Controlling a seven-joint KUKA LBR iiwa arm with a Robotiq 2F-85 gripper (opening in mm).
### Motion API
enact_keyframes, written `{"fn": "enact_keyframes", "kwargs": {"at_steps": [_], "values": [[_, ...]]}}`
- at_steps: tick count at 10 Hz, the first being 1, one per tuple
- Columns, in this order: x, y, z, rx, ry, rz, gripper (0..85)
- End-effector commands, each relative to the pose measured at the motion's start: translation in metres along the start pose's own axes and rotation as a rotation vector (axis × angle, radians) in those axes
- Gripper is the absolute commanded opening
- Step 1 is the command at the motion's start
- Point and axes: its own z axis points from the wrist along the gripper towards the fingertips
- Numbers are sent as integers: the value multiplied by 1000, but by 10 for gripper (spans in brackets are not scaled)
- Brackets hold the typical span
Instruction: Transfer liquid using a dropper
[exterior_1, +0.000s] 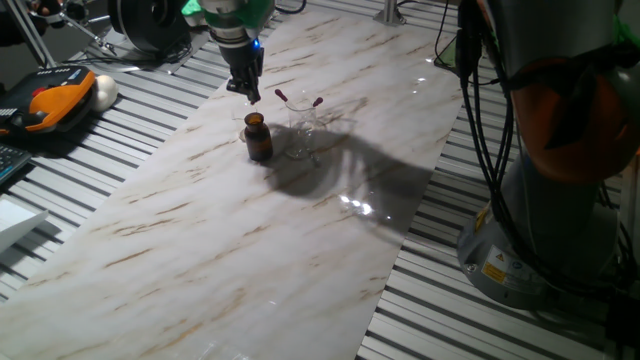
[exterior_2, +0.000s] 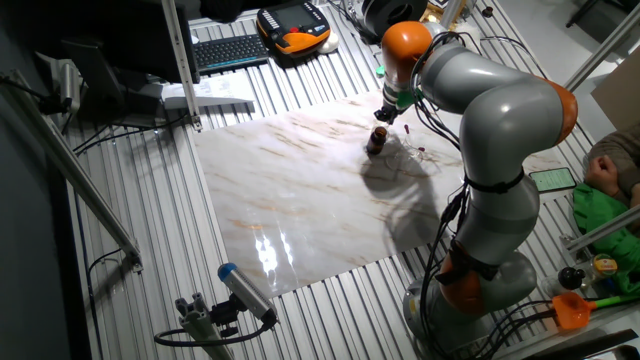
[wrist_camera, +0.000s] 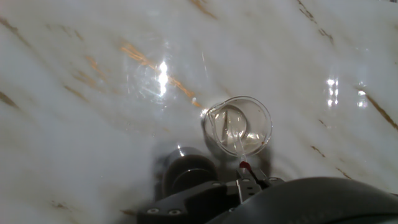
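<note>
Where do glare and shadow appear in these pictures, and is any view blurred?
In one fixed view, a dark arm shadow lies on the marble table beside the brown bottle, with bright glare spots near the right edge. In the other fixed view, a large glare patch sits near the front of the marble. In the hand view, the glass beaker is soft, and the gripper is dark and blurred.
</note>
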Motion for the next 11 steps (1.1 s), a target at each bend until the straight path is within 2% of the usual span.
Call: {"fn": "enact_keyframes", "kwargs": {"at_steps": [1, 10, 11], "values": [[0, 0, 0, 1, 1, 1, 0], [0, -1, 1, 22, -10, 10, 0], [0, 0, 2, 24, -11, 11, 170]]}}
